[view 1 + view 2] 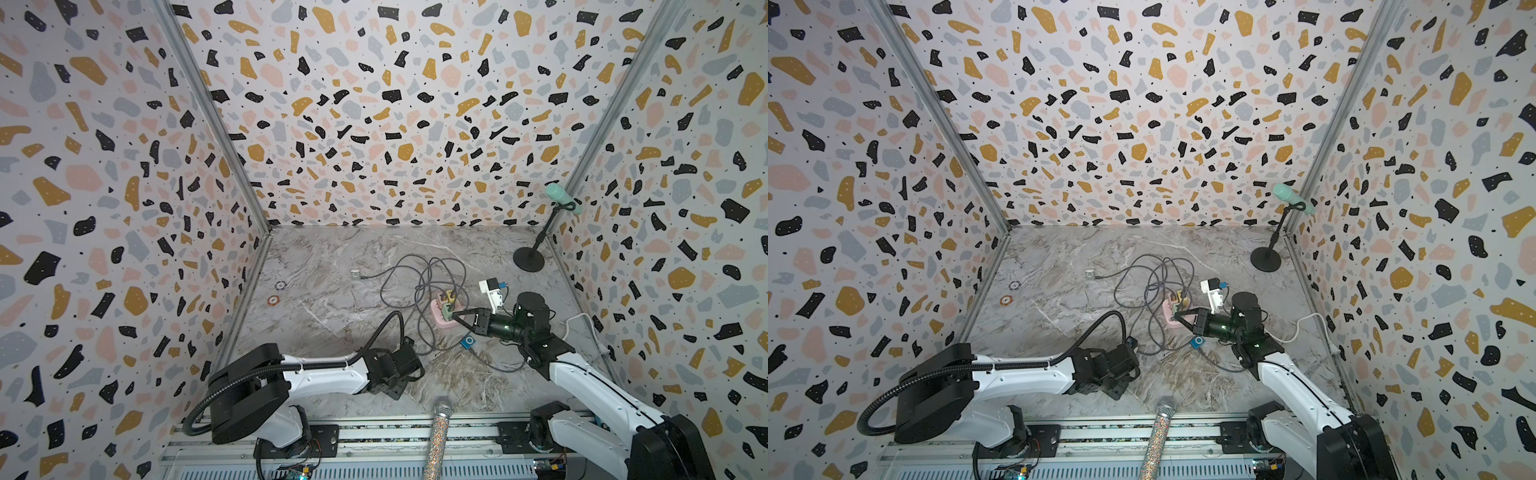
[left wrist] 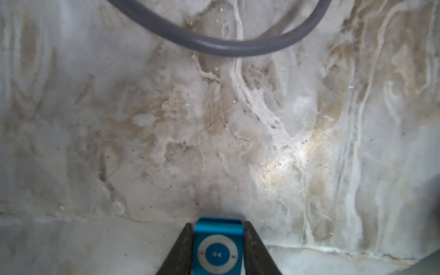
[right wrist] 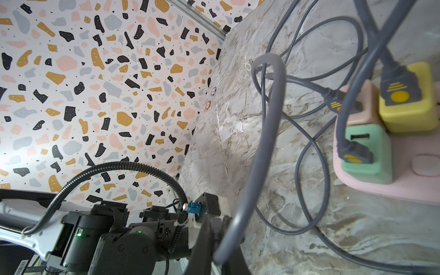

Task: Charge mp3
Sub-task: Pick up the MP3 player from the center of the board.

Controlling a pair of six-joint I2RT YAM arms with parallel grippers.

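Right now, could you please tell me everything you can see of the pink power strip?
The pink power strip lies flat on the marble table, seemingly smooth rounded plastic, with a pale oval button. On it stand a yellow cube, a pink cube and a green cube, all chargers. Grey cables enter the yellow and pink ones; a third plug sits at the green cube, beside an empty port.

Walls (image 1: 395, 104) all round, white terrazzo splashed with black, mustard, pink and grey chips. The table (image 1: 324, 257), grey marble, white veins, tan streaks near. The mp3 (image 2: 217, 247), bright blue, white ring. That cable (image 3: 269, 133), slate grey. The strip (image 3: 404, 188), pale pink, with a yellow block (image 3: 409, 116) and a mint block (image 3: 378, 152). Far right, mint mic (image 1: 559, 194) on a black stand (image 1: 528, 259). Near edge, glitter mic (image 1: 438, 440), sparkling silver.
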